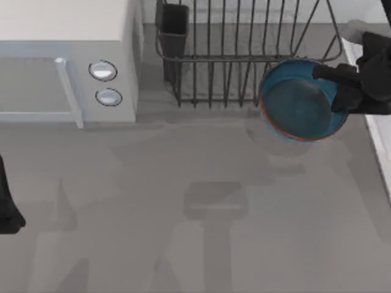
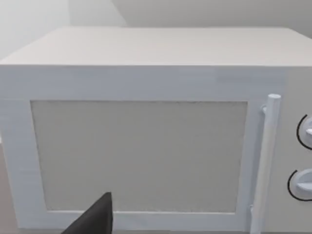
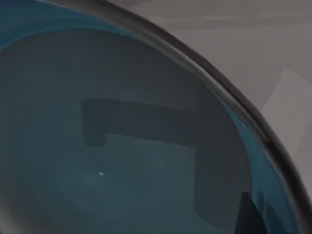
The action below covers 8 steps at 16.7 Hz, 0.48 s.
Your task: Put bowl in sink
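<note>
1. Two AgileX arms at a grey counter; the right one is working, the left one sits parked at the counter's left edge.
2. Right gripper is at the far right of the top view, clamped on the right-hand rim of the bowl.
3. Bowl is blue with a darker teal-grey inside and a thin red-brown rim line, held up off the counter and a bit tilted; its shadow falls on the counter just below it in the top view.
4. Bowl overlaps the front right corner of the black wire dish rack as seen from above; cannot tell if they touch.
5. Sink is a pale strip with a light rim along the right edge of the top view, just beside the bowl's right side; the bowl is not over it.
6. Right wrist view looks straight into the bowl's inside, with the dark rim curving across and grey counter beyond; a dark finger tip shows at the lower edge.
7. White microwave stands at the back left, two round knobs beside its door handle.
8. Left gripper: cannot tell if the fingers are apart or together; the left wrist view faces the microwave door, one dark finger low in front.
9. Dark cup-shaped holder hangs on the rack's left end.
</note>
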Motion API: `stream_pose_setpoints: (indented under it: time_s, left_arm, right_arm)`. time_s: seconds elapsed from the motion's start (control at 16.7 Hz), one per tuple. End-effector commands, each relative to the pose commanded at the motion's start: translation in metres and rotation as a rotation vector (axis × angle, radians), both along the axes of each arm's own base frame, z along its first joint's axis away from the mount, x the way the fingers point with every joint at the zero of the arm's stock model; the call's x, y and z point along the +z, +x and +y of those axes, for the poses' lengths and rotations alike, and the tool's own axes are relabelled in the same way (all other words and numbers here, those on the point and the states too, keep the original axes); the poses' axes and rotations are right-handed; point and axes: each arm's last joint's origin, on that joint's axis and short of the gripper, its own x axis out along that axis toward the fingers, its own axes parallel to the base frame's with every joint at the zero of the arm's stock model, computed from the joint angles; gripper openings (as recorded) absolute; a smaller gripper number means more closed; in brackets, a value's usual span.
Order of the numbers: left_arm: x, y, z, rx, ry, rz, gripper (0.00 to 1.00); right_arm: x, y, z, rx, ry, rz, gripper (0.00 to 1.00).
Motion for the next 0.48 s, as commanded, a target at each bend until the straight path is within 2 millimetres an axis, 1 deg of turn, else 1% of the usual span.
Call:
stream_pose_setpoints:
  time_s: [0.12, 0.24, 0.36, 0.48]
  left_arm:
    - [0.0, 0.0, 0.0, 0.0, 0.0, 0.0, 1.0]
    - [0.0, 0.0, 0.0, 0.0, 0.0, 0.0, 1.0]
    - [0.0, 0.0, 0.0, 0.0, 0.0, 0.0, 1.0]
    - [0.0, 0.0, 0.0, 0.0, 0.0, 0.0, 1.0]
  right_arm:
    - [-0.016, 0.004, -0.026, -0.023, 0.058, -0.135, 0.0]
    - [-0.029, 0.004, -0.056, -0.046, 0.094, -0.29, 0.0]
    - [-0.038, -0.002, -0.086, -0.068, 0.102, -0.456, 0.0]
    - [-0.042, -0.013, -0.116, -0.089, 0.083, -0.622, 0.0]
